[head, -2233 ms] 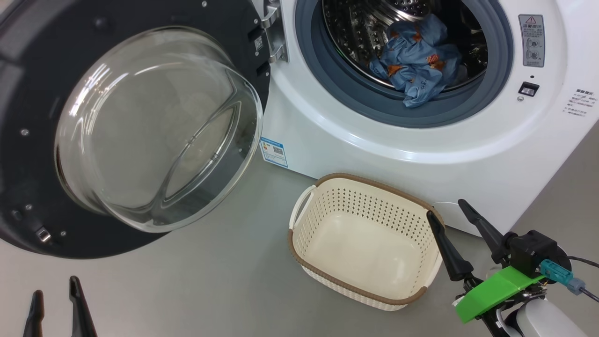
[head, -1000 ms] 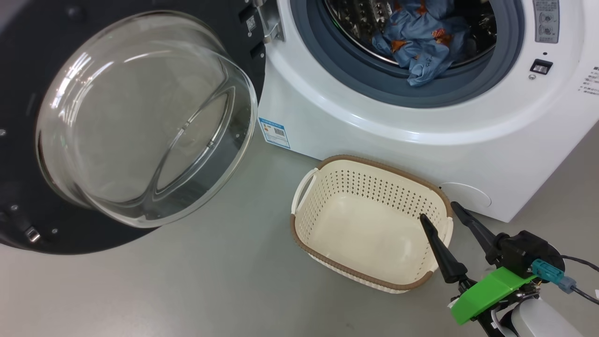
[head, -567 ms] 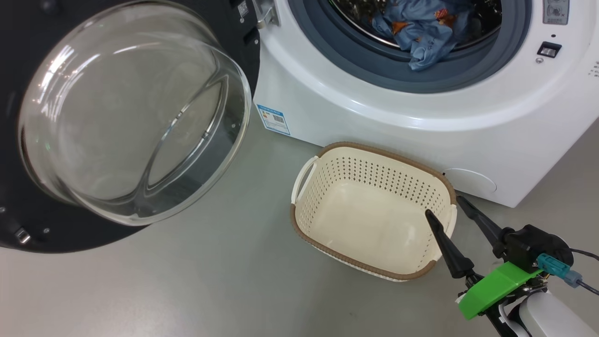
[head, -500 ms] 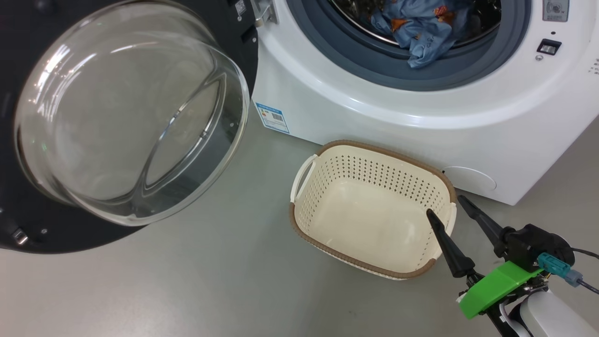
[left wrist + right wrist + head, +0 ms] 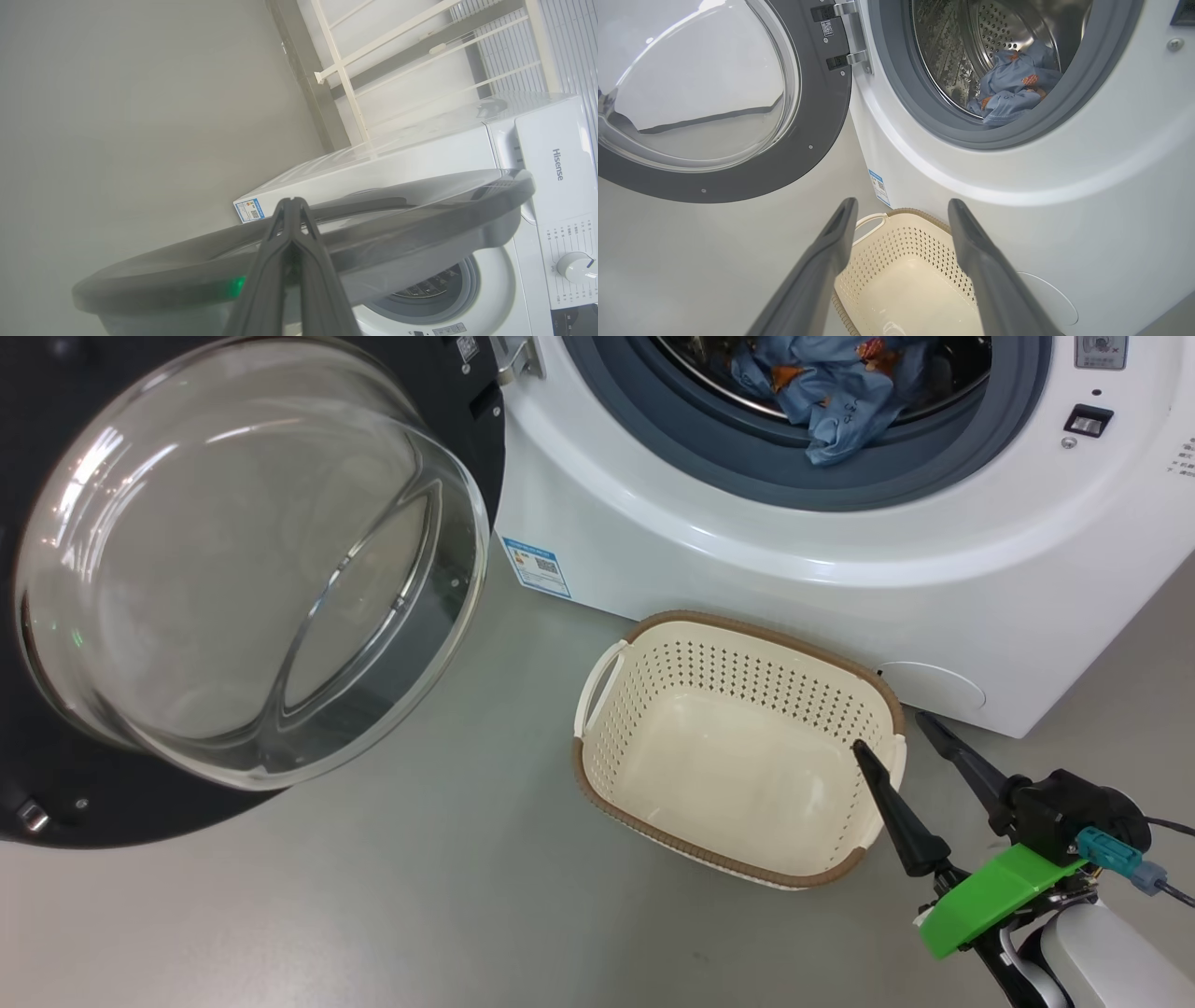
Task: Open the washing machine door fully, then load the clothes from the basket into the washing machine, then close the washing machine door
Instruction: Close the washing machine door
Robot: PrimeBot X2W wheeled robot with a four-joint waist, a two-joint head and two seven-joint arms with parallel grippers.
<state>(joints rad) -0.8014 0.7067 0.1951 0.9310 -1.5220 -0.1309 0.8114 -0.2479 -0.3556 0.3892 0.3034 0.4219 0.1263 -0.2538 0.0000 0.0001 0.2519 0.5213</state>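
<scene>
The washing machine door (image 5: 93, 821) stands swung wide open at the left, its glass bowl (image 5: 252, 560) bulging toward me. In the steel drum of the white washing machine (image 5: 747, 551) lie the light blue clothes (image 5: 831, 383), one fold hanging over the gasket. The cream basket (image 5: 653, 709) sits on the floor before the machine with nothing in it. My right gripper (image 5: 889, 732) is open, its fingers straddling the basket's right end from above. In the right wrist view the right gripper (image 5: 902, 203) points at the basket (image 5: 901, 261) and clothes (image 5: 1013, 88). My left gripper (image 5: 292, 203) is shut, close to the door's dark rim (image 5: 420, 210).
Grey floor (image 5: 420, 896) spreads in front of the door and the basket. A blue label sticker (image 5: 530, 565) marks the machine's lower left corner. A white rail frame (image 5: 373, 60) stands against the wall beyond the machine, and a control dial (image 5: 572, 266) sits on its panel.
The head camera has shifted, so door, machine and basket slide in the picture. My left gripper has left the head view's lower left. The right gripper stays open by the basket.
</scene>
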